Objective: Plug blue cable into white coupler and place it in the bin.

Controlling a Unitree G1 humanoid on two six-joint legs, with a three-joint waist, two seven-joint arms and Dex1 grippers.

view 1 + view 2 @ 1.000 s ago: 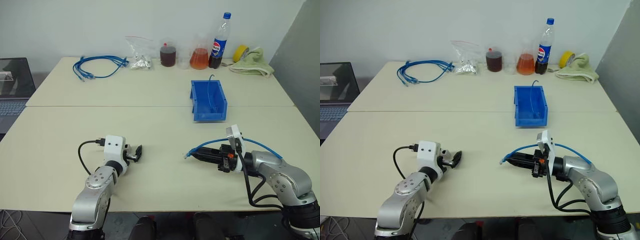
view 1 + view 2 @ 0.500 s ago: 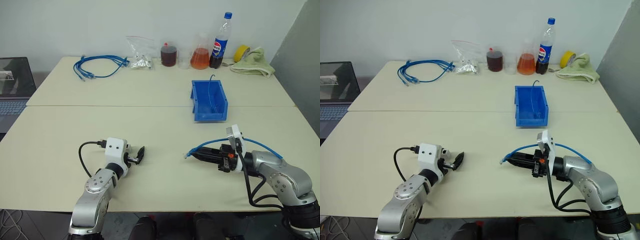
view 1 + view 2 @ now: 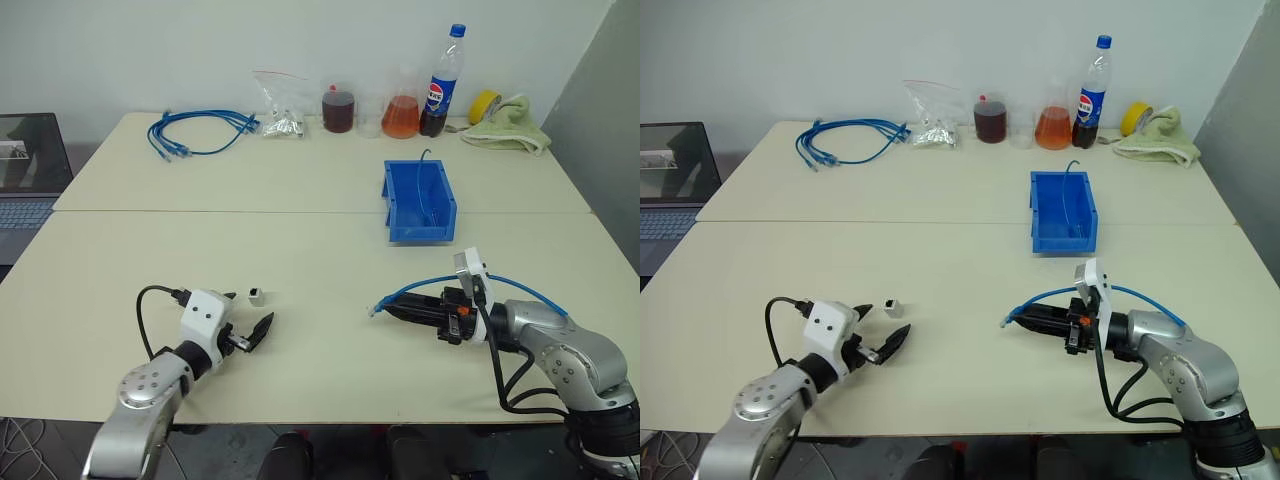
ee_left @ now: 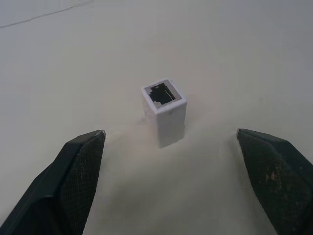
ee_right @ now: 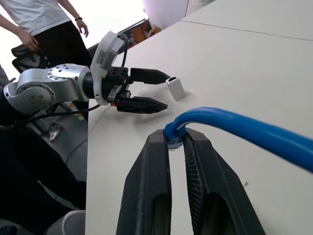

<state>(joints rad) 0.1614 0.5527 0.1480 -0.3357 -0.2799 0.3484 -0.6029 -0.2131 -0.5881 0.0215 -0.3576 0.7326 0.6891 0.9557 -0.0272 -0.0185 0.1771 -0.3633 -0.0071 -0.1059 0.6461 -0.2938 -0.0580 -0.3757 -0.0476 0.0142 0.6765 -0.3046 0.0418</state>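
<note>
Blue cable [image 3: 425, 290] was pinched near one plug end by the right gripper [image 3: 408, 310], whose two black fingers [image 5: 151, 191] were closed tight on it; the clear plug [image 3: 374, 311] jutted out past the fingertips toward the robot's left, and the rest of the cable arched back over the wrist. That gripper hung well above the table [image 3: 330, 240], pointing level toward the left arm. The white coupler [image 3: 256, 295] stood upright on the table with its dark socket facing up, free of any grip. The left gripper [image 3: 252, 333] sat just beside it on the near side, its fingers [image 4: 78, 161] spread wide and holding nothing, the coupler showing between and beyond the fingertips in the left wrist view. The bin [image 3: 418, 201] sat farther back on the table, well apart from both grippers, with a thin cable [image 3: 422, 190] inside it. A coiled bundle of blue cables [image 3: 195, 132] lay at the far left of the table.
</note>
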